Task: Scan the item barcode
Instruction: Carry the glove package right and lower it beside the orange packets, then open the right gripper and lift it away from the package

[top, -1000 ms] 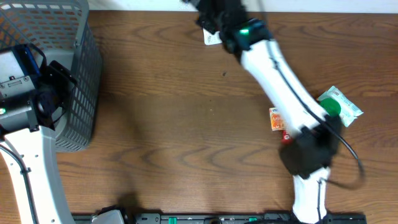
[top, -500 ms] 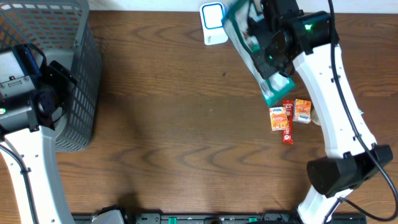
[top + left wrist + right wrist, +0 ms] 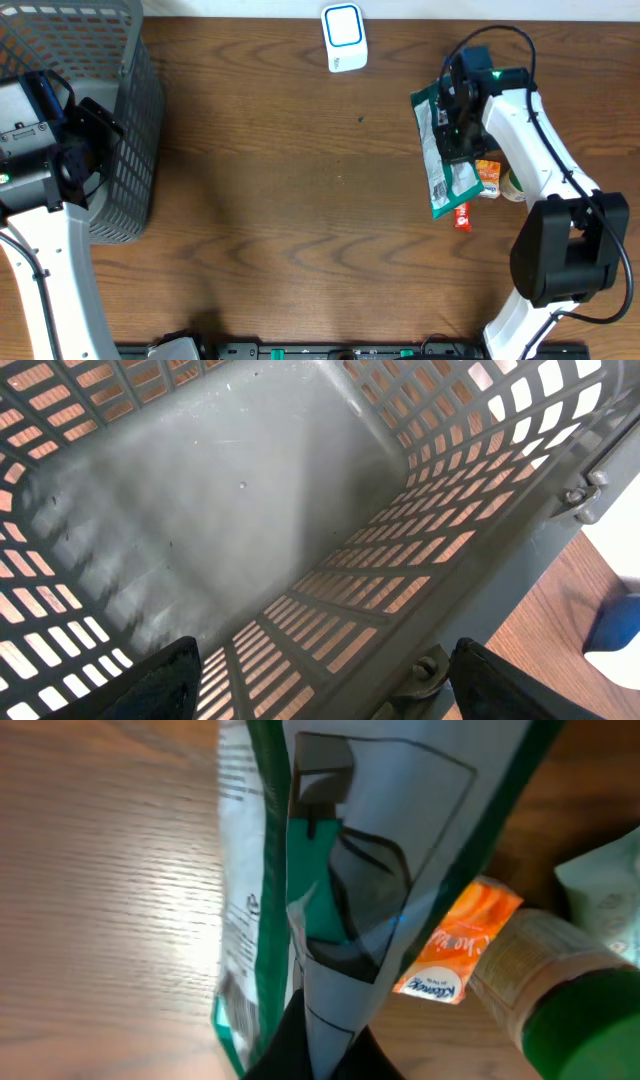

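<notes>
The item is a green-and-white bag [image 3: 440, 160], hanging lengthwise from my right gripper [image 3: 458, 108], which is shut on its middle. In the right wrist view the bag [image 3: 400, 840] fills the middle, pinched between the dark fingertips of the right gripper [image 3: 320, 1045]; printed text shows on its left face. The white scanner with a blue window [image 3: 345, 37] lies at the far edge of the table, well left of the bag. My left gripper [image 3: 320, 685] hangs open over the grey basket [image 3: 200, 490], holding nothing.
Under the bag lie an orange tissue pack [image 3: 455, 955], a red packet [image 3: 461, 216] and a bottle with a green cap [image 3: 575, 1020]. The mesh basket [image 3: 130, 120] stands at the left edge, with the left arm [image 3: 45, 160] beside it.
My right arm has swung back from the scanner at the far edge, carrying the bag toward the right, above the pile of small items. The left arm has not moved.
</notes>
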